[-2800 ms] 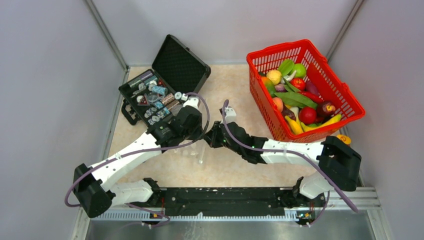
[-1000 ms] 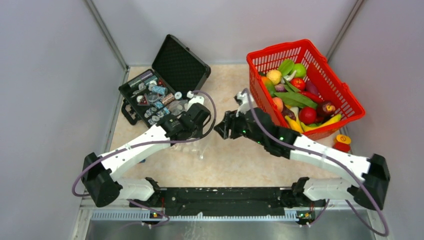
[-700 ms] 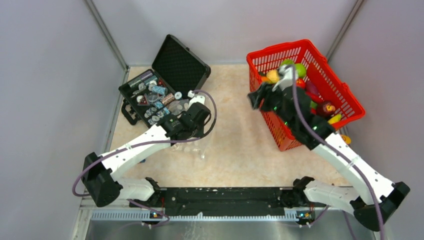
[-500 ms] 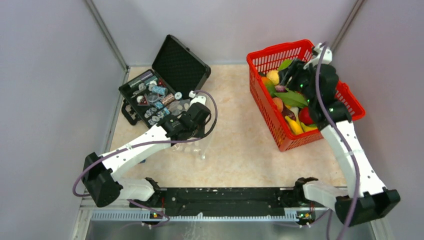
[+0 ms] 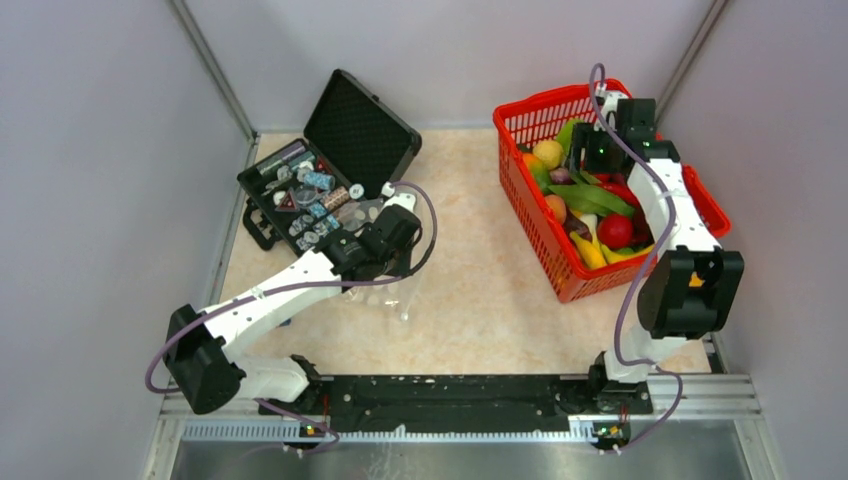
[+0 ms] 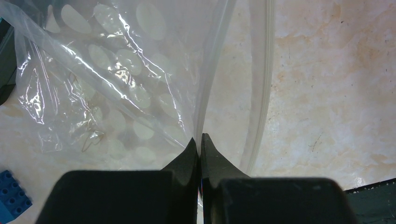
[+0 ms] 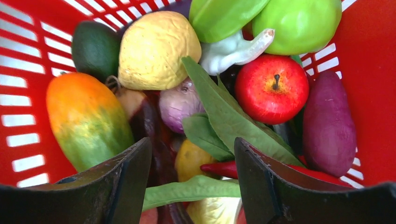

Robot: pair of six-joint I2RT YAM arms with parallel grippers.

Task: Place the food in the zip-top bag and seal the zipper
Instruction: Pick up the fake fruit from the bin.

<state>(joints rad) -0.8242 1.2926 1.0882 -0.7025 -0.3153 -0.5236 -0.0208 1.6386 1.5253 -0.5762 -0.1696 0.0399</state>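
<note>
The clear zip-top bag (image 6: 107, 88) lies crinkled on the table, faint beside the left arm in the top view (image 5: 395, 293). My left gripper (image 6: 200, 140) (image 5: 388, 262) is shut on one lip of the bag's mouth, pinching its whitish zipper (image 6: 208, 88). The other lip's strip (image 6: 266, 93) runs apart to the right. My right gripper (image 7: 192, 149) (image 5: 592, 160) hangs open over the food in the red basket (image 5: 520, 112), with nothing between its jaws. Below it lie a yellow lemon (image 7: 159, 51), a red apple (image 7: 272, 88), a green leaf (image 7: 229, 116) and a red chili (image 7: 219, 169).
An open black case (image 5: 360, 125) of small metal parts stands at the back left. A blue brick (image 6: 11, 196) lies beside the bag. Basket walls (image 7: 28, 46) close in around the right gripper. Grey enclosure walls ring the table.
The right arm has swung from beside the bag at the table's middle over to the basket, and its jaws have spread wider. The left gripper has closed on the bag.
</note>
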